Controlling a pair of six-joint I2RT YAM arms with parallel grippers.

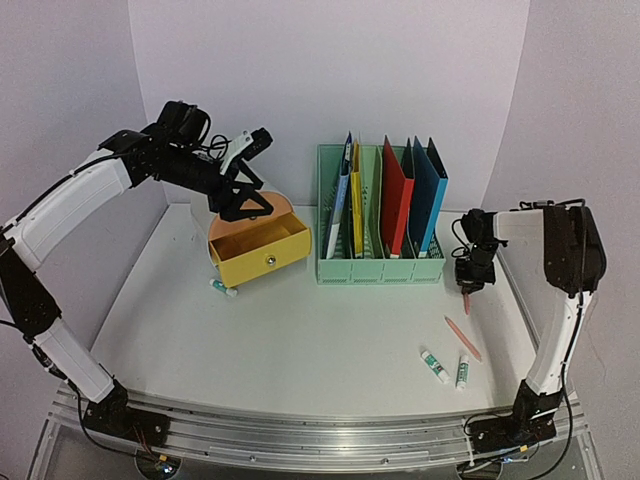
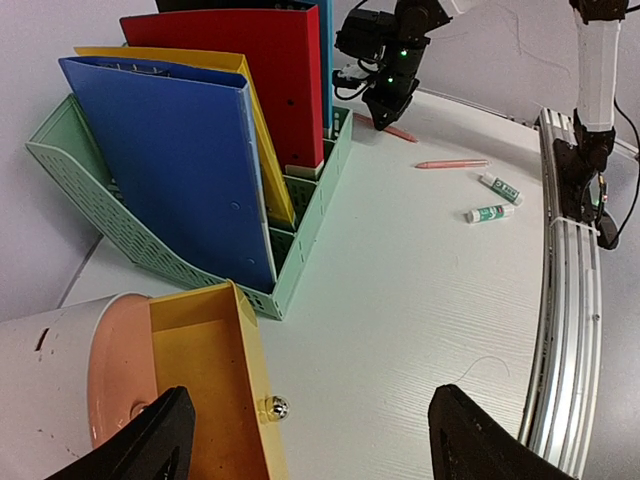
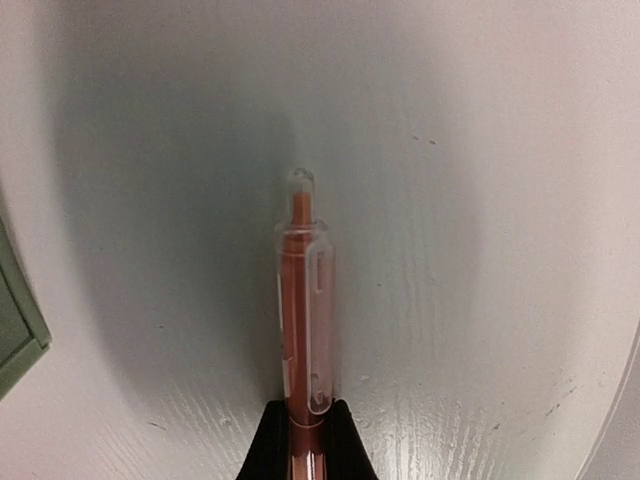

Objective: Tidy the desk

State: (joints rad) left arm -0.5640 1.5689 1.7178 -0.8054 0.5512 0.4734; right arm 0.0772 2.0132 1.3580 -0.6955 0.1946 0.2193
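The white desk (image 1: 300, 340) has a silver rail along its front edge. My left gripper (image 1: 245, 208) is open and empty, hovering over the open yellow drawer (image 1: 262, 247) of a small pink-topped box. In the left wrist view the jaws (image 2: 310, 440) stand wide apart over the drawer (image 2: 200, 380) and its silver knob (image 2: 275, 407). My right gripper (image 1: 470, 282) is shut on a red pen (image 1: 466, 298) close above the desk, right of the file rack. The right wrist view shows the pen (image 3: 300, 300) clamped between the fingers (image 3: 300, 445), its clear-clip end pointing away.
A mint-green file rack (image 1: 380, 262) holds blue, yellow and red folders at the back centre. A pink pen (image 1: 462, 338) and two small white tubes (image 1: 434, 365) (image 1: 462, 372) lie front right. Another small tube (image 1: 224, 288) lies by the drawer box. Lilac walls enclose the desk.
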